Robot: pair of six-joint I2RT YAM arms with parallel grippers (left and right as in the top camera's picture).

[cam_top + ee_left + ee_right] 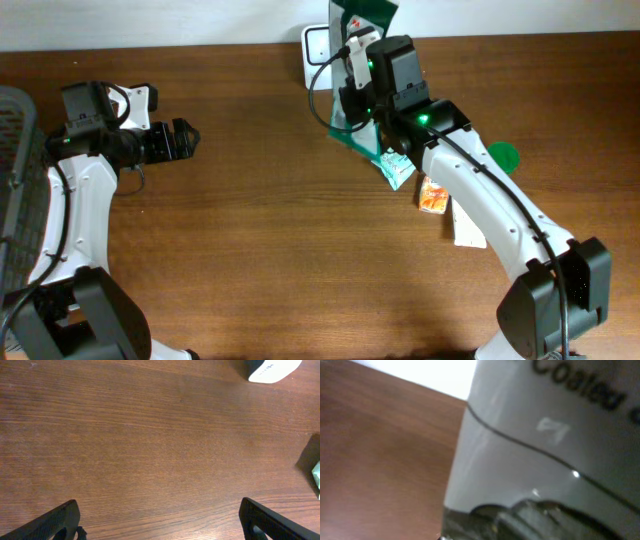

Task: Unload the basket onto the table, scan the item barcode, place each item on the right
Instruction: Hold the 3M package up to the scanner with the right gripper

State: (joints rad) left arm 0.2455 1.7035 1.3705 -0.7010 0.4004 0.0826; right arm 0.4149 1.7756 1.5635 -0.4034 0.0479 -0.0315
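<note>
Nearest, low and right of centre in the overhead view, three loose packets (432, 194) and a green lid (503, 155) lie on the desk (250, 250). At the left, the left gripper (185, 140) hangs over bare wood, jaws spread wide and empty. Further up, the right gripper (356, 100) is clamped on the green-and-white pouch (368, 15), which is lifted at the top centre just beside the white scanner (316, 48) at the far edge.

The step in hand looks like presenting the barcode. Next, the pouch's coded face likely needs turning toward the scanner window. Where the barcode sits cannot be told.

The pouch's long axis runs roughly up and down the frame, tilted slightly.
</note>
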